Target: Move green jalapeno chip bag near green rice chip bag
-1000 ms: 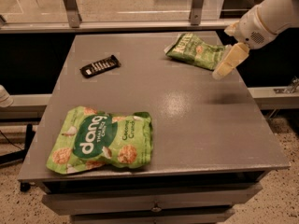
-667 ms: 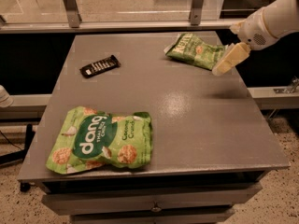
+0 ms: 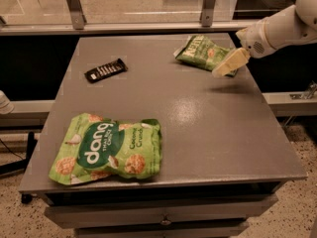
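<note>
Gripper [image 3: 229, 63] is further left now, at the right edge of green jalapeno chip bag [image 3: 200, 51]; it's open. Well apart, front-left: green rice chip bag [image 3: 106, 148].

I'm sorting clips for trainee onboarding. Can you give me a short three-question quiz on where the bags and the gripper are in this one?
1. True or false: the green jalapeno chip bag touches the green rice chip bag.
2. Fill in: as pictured, the flat black object lies on the far ____ part of the table.
3. Where is the gripper? A) over the green rice chip bag B) at the green jalapeno chip bag's right end C) beside the flat black object

Key: 1 false; 2 left; 3 B.
</note>
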Action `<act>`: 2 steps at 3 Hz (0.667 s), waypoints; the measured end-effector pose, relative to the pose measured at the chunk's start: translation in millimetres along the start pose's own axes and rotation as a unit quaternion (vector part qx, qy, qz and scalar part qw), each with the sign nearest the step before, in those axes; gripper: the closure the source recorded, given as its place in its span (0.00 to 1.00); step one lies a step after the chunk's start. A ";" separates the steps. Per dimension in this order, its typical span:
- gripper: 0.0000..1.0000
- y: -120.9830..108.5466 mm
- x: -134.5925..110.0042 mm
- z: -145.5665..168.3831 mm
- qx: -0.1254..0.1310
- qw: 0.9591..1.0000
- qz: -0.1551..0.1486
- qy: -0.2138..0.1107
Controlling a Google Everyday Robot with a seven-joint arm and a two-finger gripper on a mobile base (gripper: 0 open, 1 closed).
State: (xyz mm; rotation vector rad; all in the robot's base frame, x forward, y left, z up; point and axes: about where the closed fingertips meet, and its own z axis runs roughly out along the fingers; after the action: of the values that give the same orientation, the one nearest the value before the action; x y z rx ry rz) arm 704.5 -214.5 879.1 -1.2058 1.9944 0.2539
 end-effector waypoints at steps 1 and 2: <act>0.00 -0.9 5.8 27.0 -0.004 1.000 0.017 0.002; 0.18 -0.9 7.8 46.6 -0.006 1.000 0.028 -0.003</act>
State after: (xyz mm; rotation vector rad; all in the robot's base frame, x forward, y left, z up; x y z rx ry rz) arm 727.2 -195.7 842.2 -1.1565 2.0258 0.2989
